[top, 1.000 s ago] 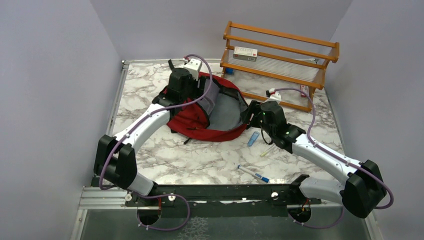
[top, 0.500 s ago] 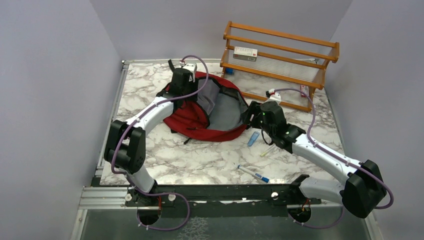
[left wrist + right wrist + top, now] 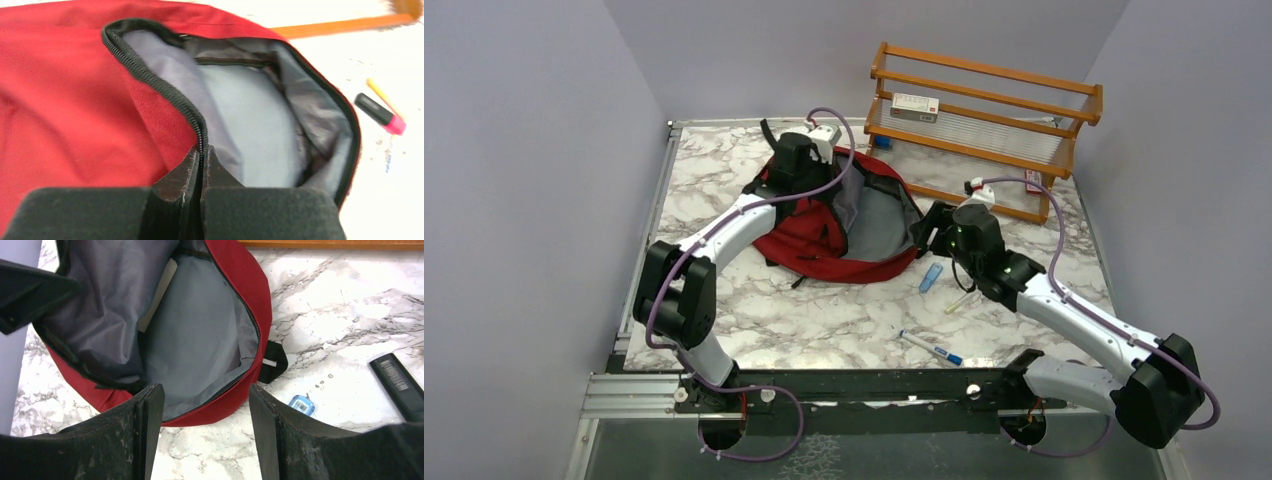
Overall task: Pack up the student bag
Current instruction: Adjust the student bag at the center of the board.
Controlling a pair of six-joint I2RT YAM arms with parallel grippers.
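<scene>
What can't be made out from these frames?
- Left wrist: how much of the student bag rim sits inside the shut left claw; the claw itself covers it.
- Left wrist: pink highlighter is blurred, print unreadable.
- Right wrist: black barcoded item is cut off by the right edge.
- Top view: white box label is too small to read.
- All views: the bag's deep interior is hidden by its own folds.

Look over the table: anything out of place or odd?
Nothing looks damaged or spilled. The bag lies open, while a pen and a small blue item lie loose on the table to its right, unpacked. The left hand pinches the bag's zipper edge.
</scene>
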